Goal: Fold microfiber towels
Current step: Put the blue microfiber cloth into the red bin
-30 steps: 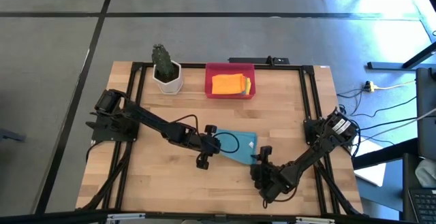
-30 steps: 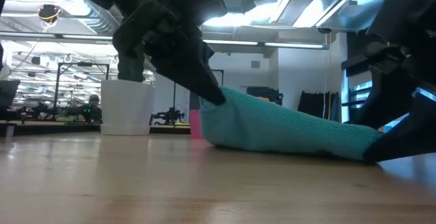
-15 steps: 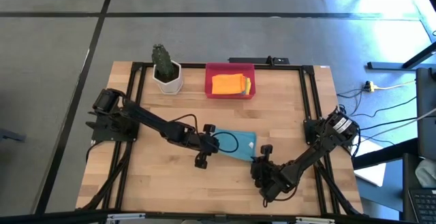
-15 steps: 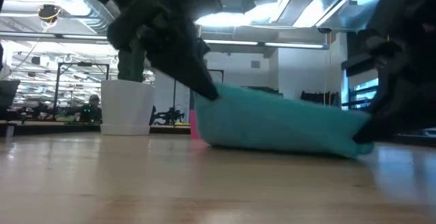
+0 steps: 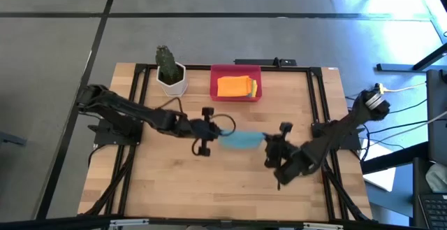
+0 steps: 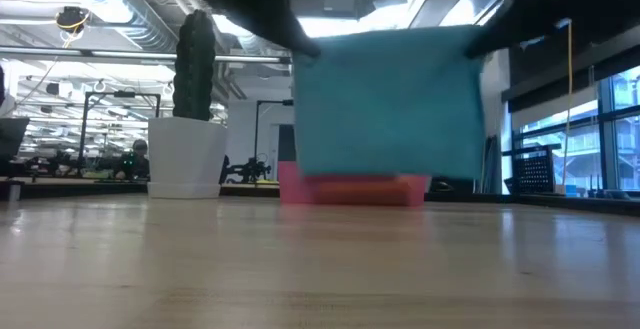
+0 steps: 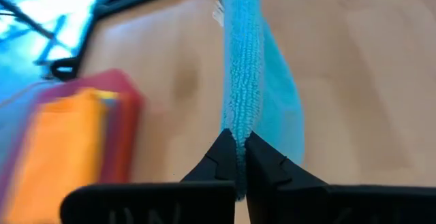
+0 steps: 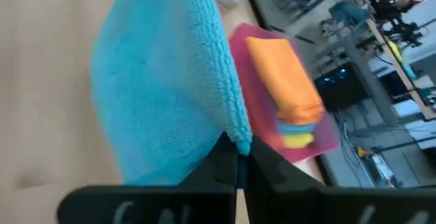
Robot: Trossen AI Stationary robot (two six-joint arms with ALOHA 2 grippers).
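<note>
A teal-blue microfiber towel point(image 6: 385, 104) hangs as a flat sheet over the table's middle, stretched between my two grippers. My left gripper point(image 5: 215, 133) is shut on its left upper corner. My right gripper point(image 5: 271, 145) is shut on its right upper corner. The towel's lower edge point(image 6: 380, 176) hangs free above the wood. In the red tray point(image 5: 236, 94) at the far edge lie a folded orange towel point(image 5: 230, 86) and a yellow one point(image 5: 253, 88). My left gripper pinches the towel's upper edge at its left corner point(image 7: 235, 137) between its two fingers. They come slanting down from the table's left side. The towel hangs below, clear of the table. One layer or several, I cannot tell. My right gripper pinches the towel's right upper corner point(image 8: 238, 141) between its two fingers. They come slanting down from the table's right side. The cloth hangs below them, clear of the table, its top edge point(image 6: 390, 34) nearly straight between the two grippers.
A cactus in a white pot point(image 5: 171, 74) stands at the far left, next to the red tray. A black frame point(image 5: 140, 68) runs along the table's edges. Bare wood point(image 5: 209, 188) lies near the front edge.
Both grippers have risen and gone toward the table's far edge. The towel, which lay on the table with only its left end raised, has been lifted clear. It now hangs spread between the two grippers.
</note>
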